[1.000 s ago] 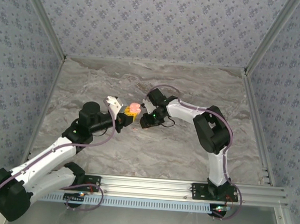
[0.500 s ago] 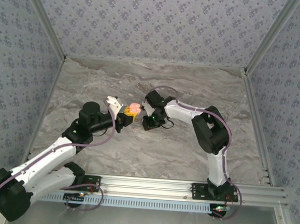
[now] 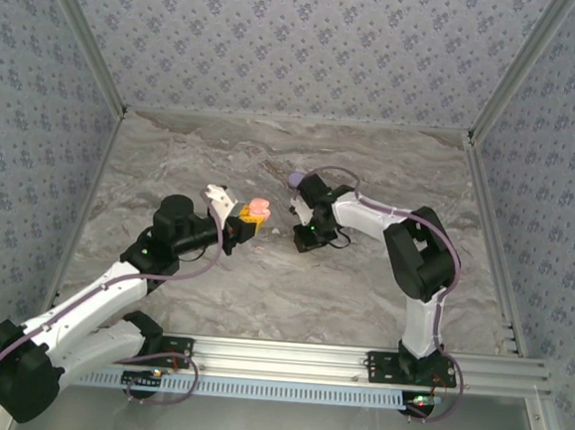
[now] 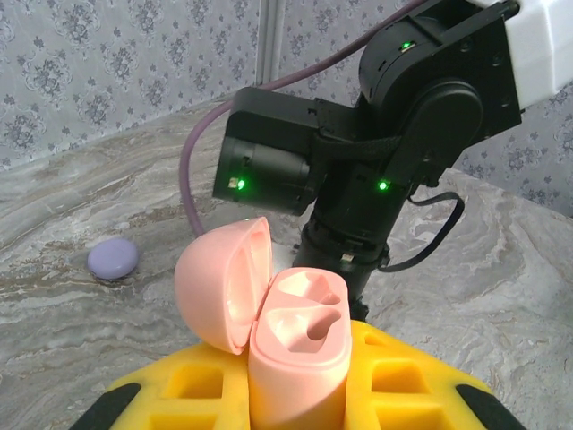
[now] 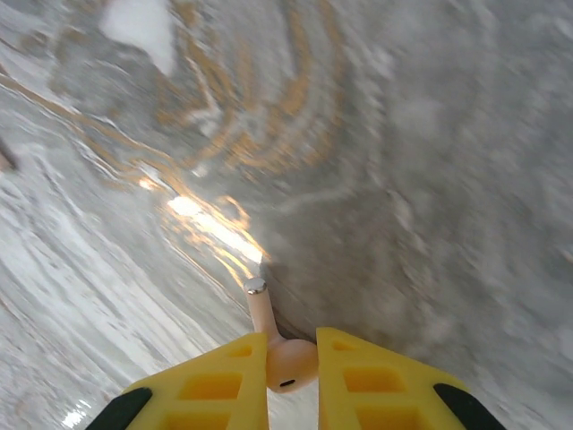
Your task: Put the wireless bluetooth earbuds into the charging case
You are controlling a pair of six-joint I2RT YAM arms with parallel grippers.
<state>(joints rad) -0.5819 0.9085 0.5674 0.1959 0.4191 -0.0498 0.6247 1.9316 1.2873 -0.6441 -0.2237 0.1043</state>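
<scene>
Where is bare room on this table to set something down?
Bare table along the back wall, by the right wall, and just beyond the rail. Crowded middle: left end effector holding charging case, right end effector holding earbud, purple disc.

The earbud (image 5: 285, 358) and charging case (image 4: 297, 345) are pale pink, the disc (image 4: 114, 258) lilac, the jaws yellow, the counter (image 3: 203, 149) grey-veined marble, the walls (image 3: 301, 47) blue-grey floral.

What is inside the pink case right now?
The case shows two moulded sockets, both empty; its open lid looks bare. The socket bottoms are shadowed, and the left gripper hides the case's base.
</scene>
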